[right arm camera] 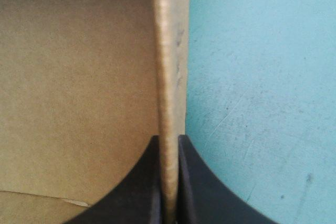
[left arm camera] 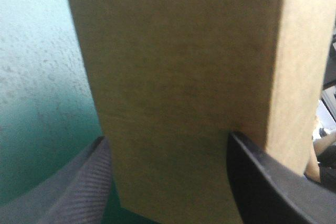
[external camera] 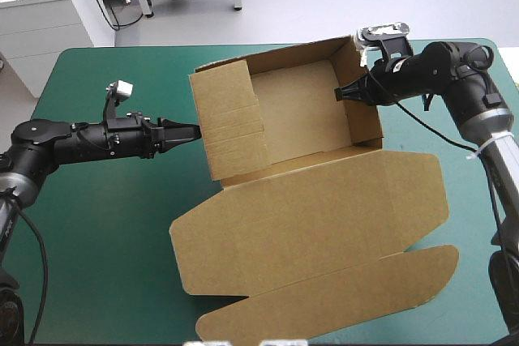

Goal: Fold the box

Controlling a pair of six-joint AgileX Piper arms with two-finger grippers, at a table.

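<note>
The brown box (external camera: 304,115) sits mid-table, its lid (external camera: 316,216) flat toward the near edge. The right gripper (right arm camera: 168,138) is clamped on the right wall, likely steadying it. The left gripper (left arm camera: 167,139) has its fingers apart at the left wall, seemingly moving in to grasp it.

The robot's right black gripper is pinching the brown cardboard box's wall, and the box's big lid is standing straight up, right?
Not quite. The high view shows the brown cardboard box's lid lying flat on the teal-green table cover, not standing. The right black gripper does pinch the wall.
</note>
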